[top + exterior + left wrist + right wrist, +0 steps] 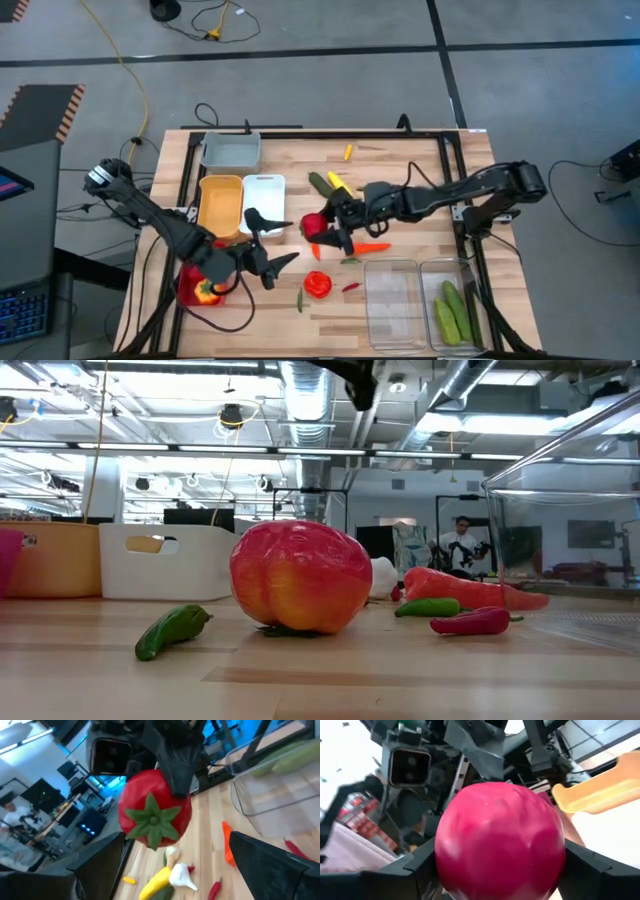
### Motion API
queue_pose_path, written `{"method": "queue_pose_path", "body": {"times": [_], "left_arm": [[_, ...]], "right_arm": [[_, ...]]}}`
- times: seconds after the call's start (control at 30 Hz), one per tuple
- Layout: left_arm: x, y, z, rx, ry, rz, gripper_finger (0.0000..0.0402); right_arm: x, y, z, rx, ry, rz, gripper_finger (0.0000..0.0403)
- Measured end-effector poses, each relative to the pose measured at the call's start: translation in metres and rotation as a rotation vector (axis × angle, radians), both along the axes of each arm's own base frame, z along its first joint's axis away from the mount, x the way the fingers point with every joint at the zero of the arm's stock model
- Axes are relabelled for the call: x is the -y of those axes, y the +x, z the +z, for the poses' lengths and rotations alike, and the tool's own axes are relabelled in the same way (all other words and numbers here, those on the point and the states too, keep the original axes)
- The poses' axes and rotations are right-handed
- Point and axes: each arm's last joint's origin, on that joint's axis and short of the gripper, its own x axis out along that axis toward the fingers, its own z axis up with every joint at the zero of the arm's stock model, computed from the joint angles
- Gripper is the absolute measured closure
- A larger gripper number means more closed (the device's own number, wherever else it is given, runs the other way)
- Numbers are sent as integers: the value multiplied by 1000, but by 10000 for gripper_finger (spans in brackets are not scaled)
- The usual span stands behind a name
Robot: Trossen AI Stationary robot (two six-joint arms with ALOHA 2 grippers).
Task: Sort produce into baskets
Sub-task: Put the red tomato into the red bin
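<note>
A red tomato (500, 840) with a green stem star (152, 817) hangs above the table's middle, and my right gripper (328, 230) is shut on it. My left gripper (288, 240) stands open just left of it, its fingers pointing at the stem end and touching nothing. A red-orange pepper (300, 575), a carrot (372, 247), a red chili (475, 622) and a green chili (172, 630) lie on the wood. The yellow basket (220, 205), white basket (263, 192) and grey basket (230, 150) stand at the back left. My right gripper pinches the tomato's round sides (445, 855) between its two fingers (587, 867). The fingers come in nearly level from the table's right. The tomato is lifted clear of the table, its stem end turned toward my left gripper.
A red basket (190, 290) with a pepper sits under my left arm. Two clear baskets (392, 300) stand at the near right; the right one holds cucumbers (452, 312). Garlic (181, 876), a yellow piece (347, 152) and a cucumber (320, 183) lie toward the far side.
</note>
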Motion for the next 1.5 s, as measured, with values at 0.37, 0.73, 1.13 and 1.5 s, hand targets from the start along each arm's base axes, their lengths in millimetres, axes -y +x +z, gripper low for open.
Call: {"method": "queue_pose_path", "body": {"times": [0.37,0.73,1.13,1.5], "left_arm": [[-5,7,6,44,-37,-57,49],[-27,20,7,65,-131,-76,49],[-37,26,7,67,-178,-111,54],[-37,26,8,68,-167,-115,140]], "right_arm": [[-5,10,-7,24,92,3,81],[-14,8,-2,79,74,31,81],[-14,8,-3,76,73,29,81],[-13,8,-3,76,73,28,65]]}}
